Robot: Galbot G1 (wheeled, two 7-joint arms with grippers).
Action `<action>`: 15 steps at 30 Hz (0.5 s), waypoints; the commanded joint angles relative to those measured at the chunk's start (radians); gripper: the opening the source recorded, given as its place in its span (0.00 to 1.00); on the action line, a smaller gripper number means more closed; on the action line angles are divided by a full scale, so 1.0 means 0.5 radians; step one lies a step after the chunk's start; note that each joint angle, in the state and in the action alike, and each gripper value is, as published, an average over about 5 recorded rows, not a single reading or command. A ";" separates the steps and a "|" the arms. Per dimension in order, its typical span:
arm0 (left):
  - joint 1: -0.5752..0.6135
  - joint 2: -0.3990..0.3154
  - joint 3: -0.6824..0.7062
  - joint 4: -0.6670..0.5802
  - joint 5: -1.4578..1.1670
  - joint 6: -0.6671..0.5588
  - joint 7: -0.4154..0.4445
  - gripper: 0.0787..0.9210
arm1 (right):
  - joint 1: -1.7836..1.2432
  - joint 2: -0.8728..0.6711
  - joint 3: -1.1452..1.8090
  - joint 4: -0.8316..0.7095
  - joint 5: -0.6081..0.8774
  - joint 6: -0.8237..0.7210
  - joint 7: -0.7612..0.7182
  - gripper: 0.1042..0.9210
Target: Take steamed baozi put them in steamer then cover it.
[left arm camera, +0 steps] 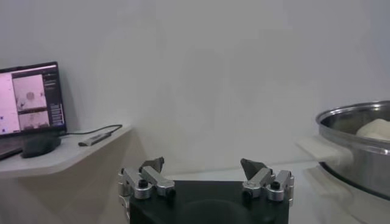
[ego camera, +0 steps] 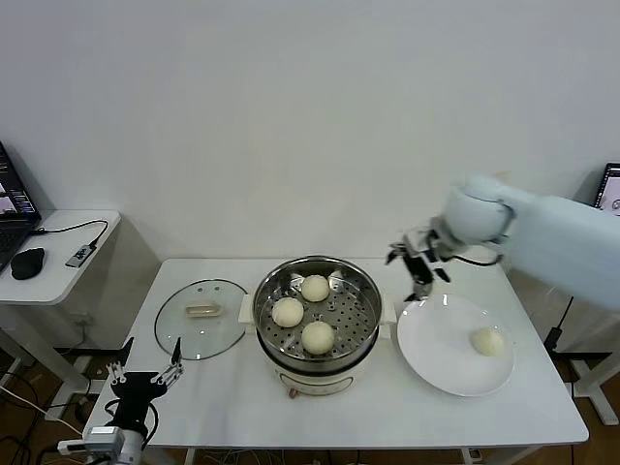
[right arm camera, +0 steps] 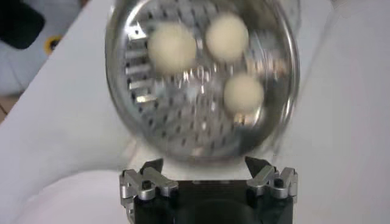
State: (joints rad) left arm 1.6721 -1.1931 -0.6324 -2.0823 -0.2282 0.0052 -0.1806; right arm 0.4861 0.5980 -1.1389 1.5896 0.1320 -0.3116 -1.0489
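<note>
The steel steamer [ego camera: 316,291] stands at the table's middle with three baozi on its perforated tray: one at the back [ego camera: 315,288], one on the left [ego camera: 288,312], one at the front [ego camera: 318,336]. They also show in the right wrist view [right arm camera: 172,47]. A fourth baozi [ego camera: 488,341] lies on the white plate [ego camera: 436,349] to the right. The glass cover [ego camera: 201,318] lies flat on the table left of the steamer. My right gripper [ego camera: 423,283] is open and empty, above the plate's back edge, right of the steamer. My left gripper [ego camera: 145,374] is open and empty at the table's front left corner.
A side desk [ego camera: 58,252] at the far left holds a laptop [ego camera: 12,208], a mouse [ego camera: 27,262] and a cable. The steamer's rim and handle [left arm camera: 326,151] show to one side in the left wrist view. The table's front edge lies close below the steamer.
</note>
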 commanded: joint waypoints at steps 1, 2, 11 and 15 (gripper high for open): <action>-0.003 0.008 0.023 0.006 0.006 0.003 0.002 0.88 | -0.597 -0.471 0.470 -0.051 -0.321 -0.064 -0.018 0.88; -0.003 0.009 0.024 0.007 0.006 0.003 0.002 0.88 | -0.712 -0.485 0.556 -0.072 -0.370 -0.049 -0.018 0.88; 0.016 0.010 0.013 -0.007 0.011 0.004 0.002 0.88 | -1.330 -0.428 1.081 -0.267 -0.604 0.012 -0.022 0.88; 0.028 0.000 0.009 -0.016 0.016 0.004 0.003 0.88 | -1.438 -0.373 1.164 -0.350 -0.689 0.027 -0.023 0.88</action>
State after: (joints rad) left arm 1.6828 -1.1903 -0.6281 -2.0864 -0.2222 0.0065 -0.1798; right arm 0.0351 0.4355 -0.7756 1.4945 -0.0864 -0.3060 -1.0588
